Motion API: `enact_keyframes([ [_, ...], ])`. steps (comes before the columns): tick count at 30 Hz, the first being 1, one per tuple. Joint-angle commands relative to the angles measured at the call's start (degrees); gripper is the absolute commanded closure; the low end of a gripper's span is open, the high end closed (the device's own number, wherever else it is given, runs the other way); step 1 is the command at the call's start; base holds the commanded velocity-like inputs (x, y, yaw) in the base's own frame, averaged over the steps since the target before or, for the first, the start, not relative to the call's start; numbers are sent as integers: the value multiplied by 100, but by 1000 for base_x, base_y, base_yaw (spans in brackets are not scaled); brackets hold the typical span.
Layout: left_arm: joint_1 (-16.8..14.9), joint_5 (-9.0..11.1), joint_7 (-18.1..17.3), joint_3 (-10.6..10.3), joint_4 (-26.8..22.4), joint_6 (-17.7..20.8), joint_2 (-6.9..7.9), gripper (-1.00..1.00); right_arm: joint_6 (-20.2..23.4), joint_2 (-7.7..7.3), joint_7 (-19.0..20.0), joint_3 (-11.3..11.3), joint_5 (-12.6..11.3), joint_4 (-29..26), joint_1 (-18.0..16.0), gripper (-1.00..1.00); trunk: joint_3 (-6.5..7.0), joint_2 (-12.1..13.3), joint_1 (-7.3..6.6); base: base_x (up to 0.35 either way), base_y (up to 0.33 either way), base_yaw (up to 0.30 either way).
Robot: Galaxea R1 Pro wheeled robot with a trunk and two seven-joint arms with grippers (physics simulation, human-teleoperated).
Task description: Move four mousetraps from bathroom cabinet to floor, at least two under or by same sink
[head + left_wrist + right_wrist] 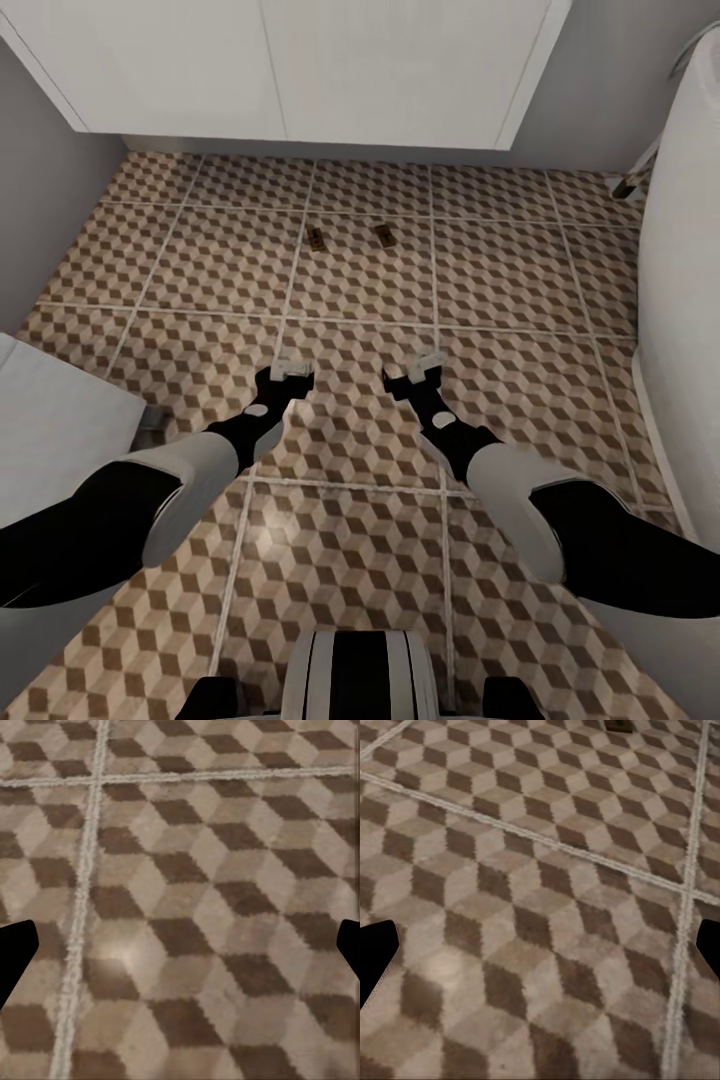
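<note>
Two mousetraps lie flat on the cube-patterned bathroom floor, a short way in front of the wide white bathroom sink unit at the far wall. The edge of one mousetrap shows in the right wrist view. My left gripper and right gripper hang side by side above the tiles, nearer to me than the mousetraps. Both are open, with only bare floor between their dark fingertips.
A white bathtub wall runs along the right side. A low white unit stands at the near left beside a grey wall. My base shows at the bottom edge. Open tiles lie between the grippers and the sink.
</note>
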Motion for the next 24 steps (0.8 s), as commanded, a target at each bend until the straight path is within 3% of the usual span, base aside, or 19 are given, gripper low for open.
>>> enact_keyframes([
  [1, 21, 50, 7, -50, 43, -104, -6, -100, -44, 1, -60, 44, 33, 9, 39, -100, 20, 0, -3, 0, 0, 0],
  [13, 597, 54, -6, -50, 107, -823, -51, -100, -613, -62, -58, 44, 24, 14, 506, -100, 285, 16, -34, 0, 0, 0],
  [24, 1085, 58, -14, -43, 117, -1369, -34, -100, -729, -138, -51, 44, 23, 9, 834, -100, 529, 31, -62, 0, 0, 0],
])
